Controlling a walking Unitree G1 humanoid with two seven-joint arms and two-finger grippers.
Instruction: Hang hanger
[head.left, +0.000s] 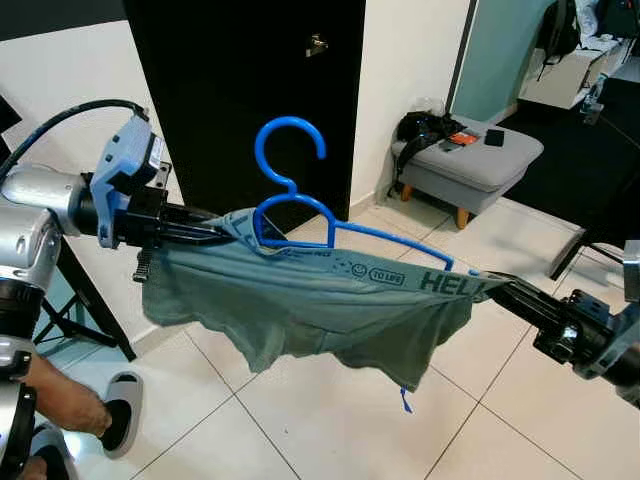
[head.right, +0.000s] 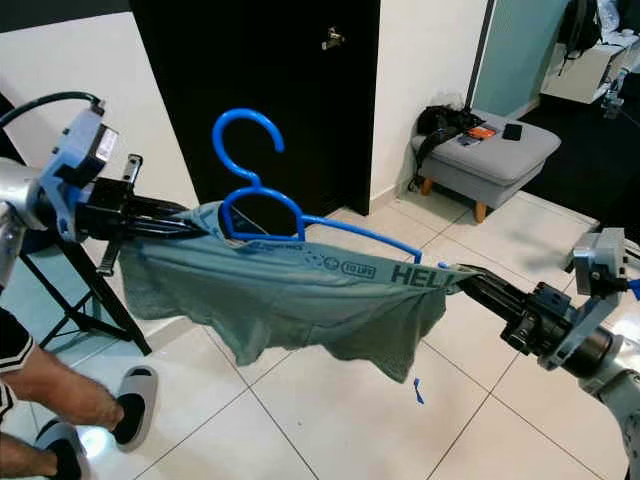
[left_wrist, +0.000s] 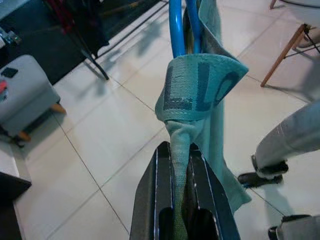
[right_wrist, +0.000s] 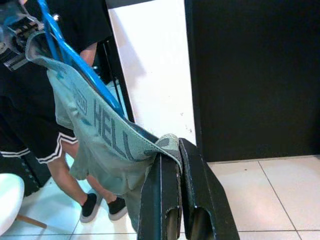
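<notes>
Left gripper (head.left: 215, 226) clamped on one end of the grey-green garment's (head.left: 300, 300) waistband; right gripper (head.right: 470, 283) pinched tight on the other end — cloth stretched between them, above the tiled floor (head.left: 330, 420). Blue hanger (head.left: 300, 205) sits inside the waistband, hook upright, before a black door (head.left: 240, 90). A person's foot in a slipper (head.left: 120, 410) nearby.

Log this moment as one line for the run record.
left tool: shut on green shorts waistband | right tool: shut on opposite end | blue plastic hanger: inside waistband, hook up | not yet hung
</notes>
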